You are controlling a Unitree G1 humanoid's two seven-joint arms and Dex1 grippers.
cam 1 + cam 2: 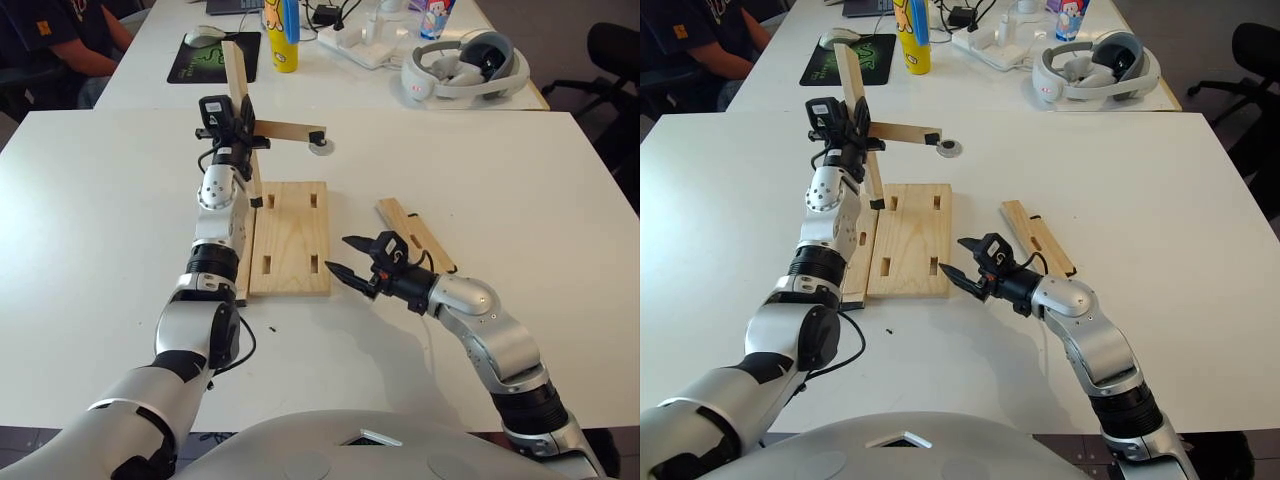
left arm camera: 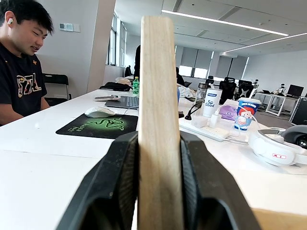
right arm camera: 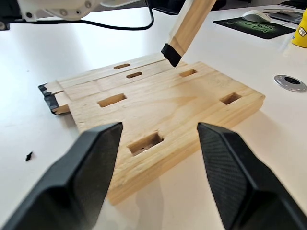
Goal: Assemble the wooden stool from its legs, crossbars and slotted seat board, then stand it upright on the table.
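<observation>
The slotted seat board [image 1: 290, 238] lies flat mid-table. My left gripper [image 1: 236, 122] is shut on a wooden leg [image 2: 158, 120] that stands nearly upright, with a crossbar [image 1: 288, 130] sticking out sideways from it. The leg's black-tipped lower end [image 3: 170, 53] is at the board's far left corner, beside a slot. A second leg [image 3: 86, 79] lies along the board's left edge, under my left arm. My right gripper [image 1: 338, 256] is open just right of the board's near corner, low over the table. Another slotted wooden piece [image 1: 415, 235] lies behind the right gripper.
A round cable grommet [image 1: 321, 148] sits in the table beyond the board. A small black scrap [image 1: 270, 327] lies near the front. The table behind holds a mouse pad [image 1: 212, 55], a yellow bottle [image 1: 283, 35] and a headset [image 1: 465, 68].
</observation>
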